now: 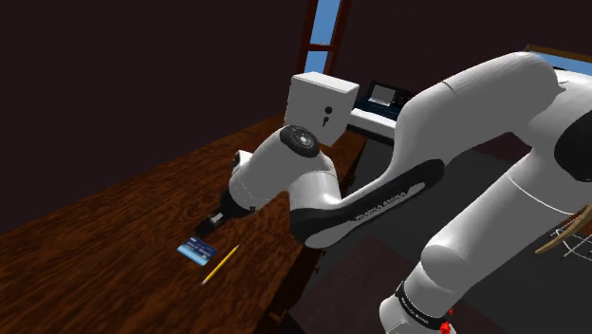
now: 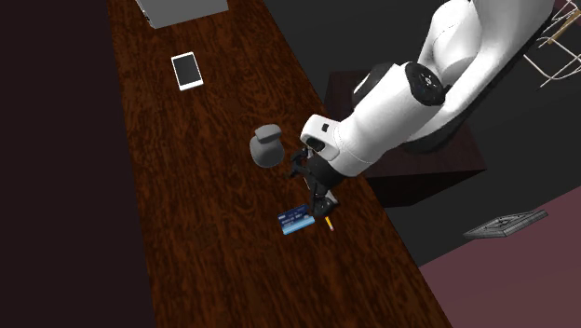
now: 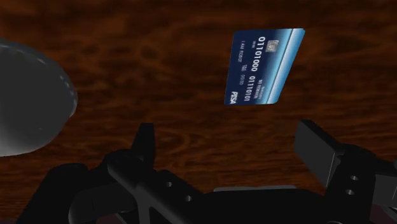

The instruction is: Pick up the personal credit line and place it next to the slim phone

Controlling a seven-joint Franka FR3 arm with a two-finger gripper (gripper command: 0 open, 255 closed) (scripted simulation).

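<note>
Wood grain, dark and reddish with a faint sheen, covers the long worktop (image 2: pixel 186 214). On it lies the credit card (image 2: pixel 297 221), a thin flat rectangle in glossy blue that fades to a paler band along one side. It sits near the middle of the worktop's width. A slim yellow pencil (image 1: pixel 220 265) lies just beside it.

The wrist view brings out the card's print, with white rows of digits and a small chip. There the black gripper (image 3: pixel 229 137) has its two blocky fingers spread wide with nothing between them, and the card lies flat ahead of them, untouched. At the side bulges a smooth grey rounded object (image 3: pixel 28 102).

The second exterior view takes in a long stretch of the worktop. The slim phone (image 2: pixel 187 71), a white flat slab with rounded corners, rests far up it, well apart from the card. The grey object stands between the two, squat and pot-like with a narrower top, and I cannot tell whether it holds anything. The gripper hangs low just beside the card.

The shoulder view adds a plain white box (image 1: pixel 323 104) at the worktop's far end.
</note>
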